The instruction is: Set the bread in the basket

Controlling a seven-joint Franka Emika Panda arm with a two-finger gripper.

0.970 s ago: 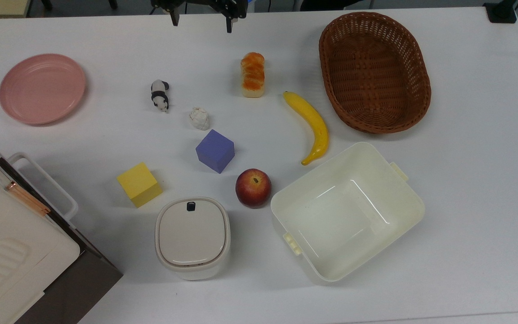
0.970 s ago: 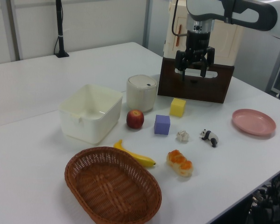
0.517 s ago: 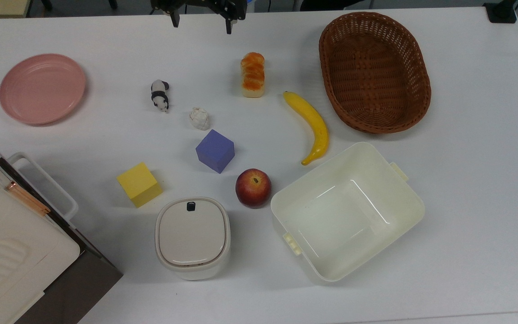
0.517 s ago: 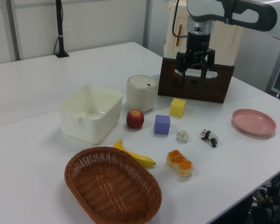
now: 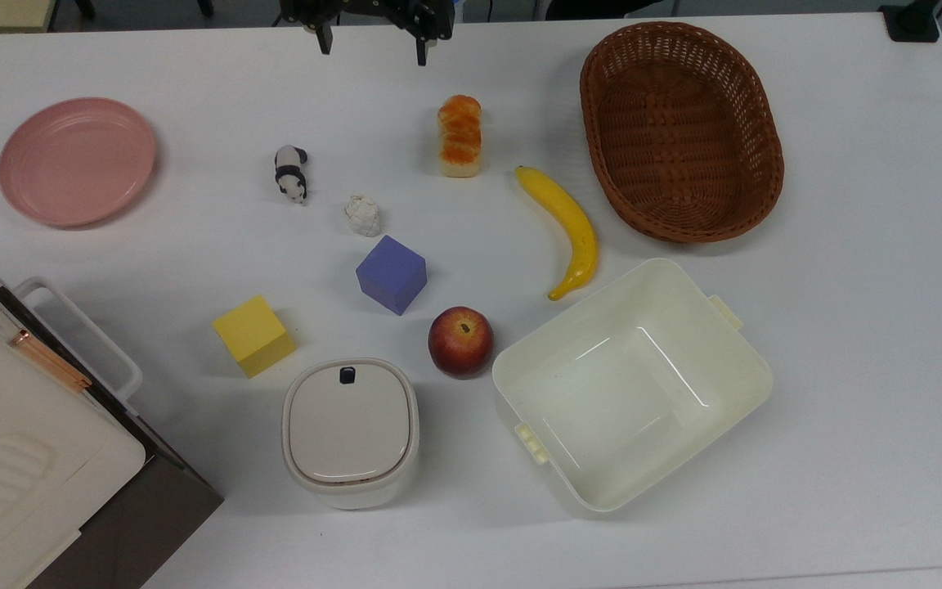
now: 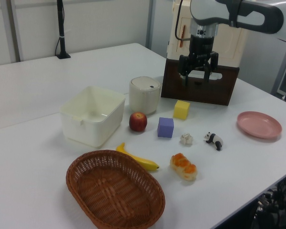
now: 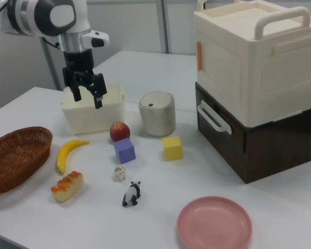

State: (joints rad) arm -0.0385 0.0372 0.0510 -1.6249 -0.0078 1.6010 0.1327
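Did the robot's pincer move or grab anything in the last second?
The pincer dipped very slightly, open and empty, high above the table. The bread, basket and banana stayed put.

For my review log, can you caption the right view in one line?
Open gripper hangs above the table; bread lies beside the banana, outside the basket.

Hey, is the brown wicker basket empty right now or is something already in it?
Empty. The basket shows only bare weave inside, and the bread lies on the table beside the banana.
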